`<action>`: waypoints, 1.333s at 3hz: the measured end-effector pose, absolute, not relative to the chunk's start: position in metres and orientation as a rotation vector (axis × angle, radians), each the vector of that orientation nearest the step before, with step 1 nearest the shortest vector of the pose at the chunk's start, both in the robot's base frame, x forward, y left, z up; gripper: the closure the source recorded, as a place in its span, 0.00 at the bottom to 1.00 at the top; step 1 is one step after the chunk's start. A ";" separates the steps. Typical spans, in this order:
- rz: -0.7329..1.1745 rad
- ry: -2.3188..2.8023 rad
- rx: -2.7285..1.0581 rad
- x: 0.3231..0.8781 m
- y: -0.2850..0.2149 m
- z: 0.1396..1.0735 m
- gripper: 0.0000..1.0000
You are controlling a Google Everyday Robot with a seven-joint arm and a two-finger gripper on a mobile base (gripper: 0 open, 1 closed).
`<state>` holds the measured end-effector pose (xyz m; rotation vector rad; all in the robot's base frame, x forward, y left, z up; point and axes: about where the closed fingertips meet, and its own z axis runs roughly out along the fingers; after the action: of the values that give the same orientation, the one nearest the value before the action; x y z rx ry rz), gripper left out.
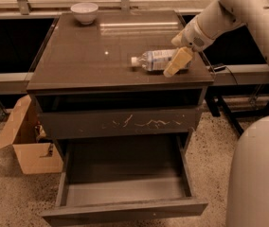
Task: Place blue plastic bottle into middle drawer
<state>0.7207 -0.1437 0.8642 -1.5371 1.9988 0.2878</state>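
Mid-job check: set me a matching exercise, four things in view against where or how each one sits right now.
Things:
1. blue plastic bottle
2. white bowl
3. middle drawer
4. gripper

Places and states:
A. pulled open, nothing inside
B. at the bottle's right end, over the cabinet top
C. lying on its side, cap pointing left
D. upright at the back left corner of the top

Pairs: 1-C, 2-D, 3-A, 4-B

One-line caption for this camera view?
Gripper at the blue plastic bottle lying on its side on the cabinet top, middle drawer pulled open below.
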 end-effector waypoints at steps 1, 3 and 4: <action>0.288 2.036 -1.533 0.726 -0.149 0.849 0.43; 0.254 1.985 -1.597 0.705 -0.135 0.862 0.89; 0.239 1.866 -1.708 0.667 -0.103 0.898 1.00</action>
<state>0.6674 -0.1028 0.8983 -1.7083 1.8659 0.2390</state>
